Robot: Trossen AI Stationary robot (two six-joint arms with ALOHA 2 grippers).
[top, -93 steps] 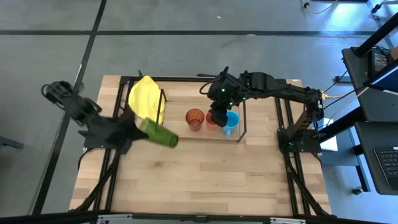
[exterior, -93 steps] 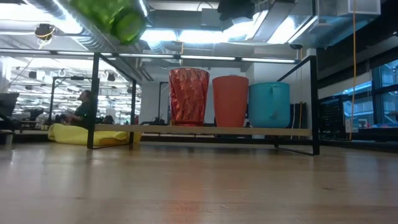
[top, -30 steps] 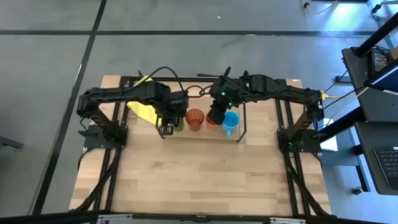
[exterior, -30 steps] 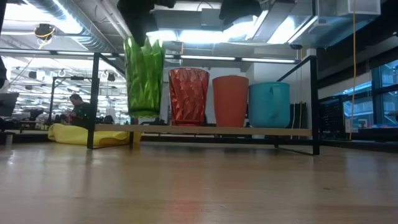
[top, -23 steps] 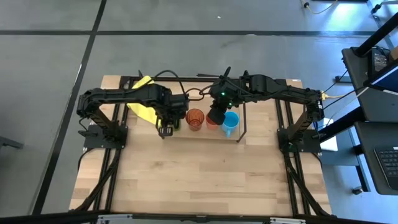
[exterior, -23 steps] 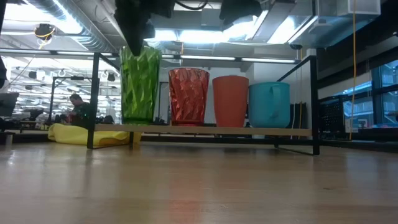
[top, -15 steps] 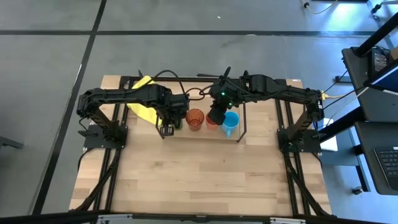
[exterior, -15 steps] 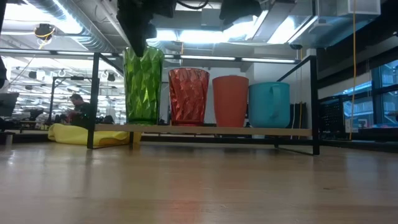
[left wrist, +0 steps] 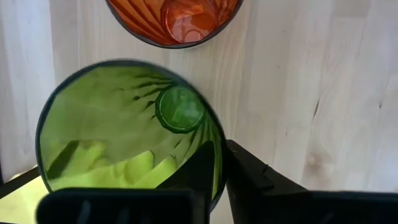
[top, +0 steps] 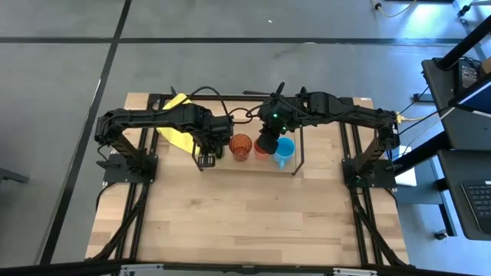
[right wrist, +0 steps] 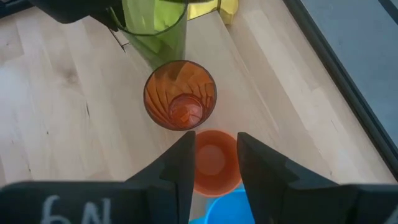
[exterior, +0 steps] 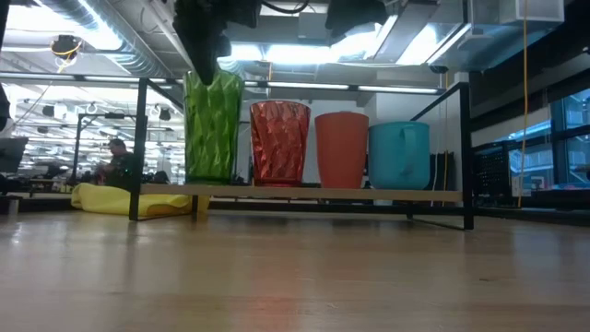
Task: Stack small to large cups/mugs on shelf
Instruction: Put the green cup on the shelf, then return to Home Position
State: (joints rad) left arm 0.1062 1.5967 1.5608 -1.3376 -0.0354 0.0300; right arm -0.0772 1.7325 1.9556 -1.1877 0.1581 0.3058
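Note:
Four cups stand in a row on the shelf (exterior: 295, 193): the green tumbler (exterior: 213, 129), the orange-red tumbler (exterior: 279, 143), the short red cup (exterior: 341, 149) and the light blue mug (exterior: 399, 155). My left gripper (left wrist: 222, 165) is above the green tumbler at the row's left end and is shut on its rim. My right gripper (right wrist: 214, 165) hangs open above the red cup (right wrist: 211, 160), its fingers clear of it. In the high view the right gripper (top: 267, 144) covers most of that cup. My left gripper pinches the green tumbler's rim (left wrist: 219, 155) on the near side. One finger (left wrist: 202, 169) is inside the cup and the other (left wrist: 252, 180) outside. It comes from above, pointing down. The tumbler stands upright with its base on the shelf board.
A yellow cloth (top: 178, 126) lies on the table at the shelf's left end, beside its black wire frame (exterior: 140, 148). Another frame (exterior: 466, 152) closes the right end past the mug. The tabletop (top: 245, 222) nearer than the shelf is bare wood.
My left gripper has come down with the green tumbler. A second ago the tumbler hung just above the board. It touched down a little farther left, then shifted right, and now stands upright on the shelf beside the orange-red tumbler. The right arm has kept still.

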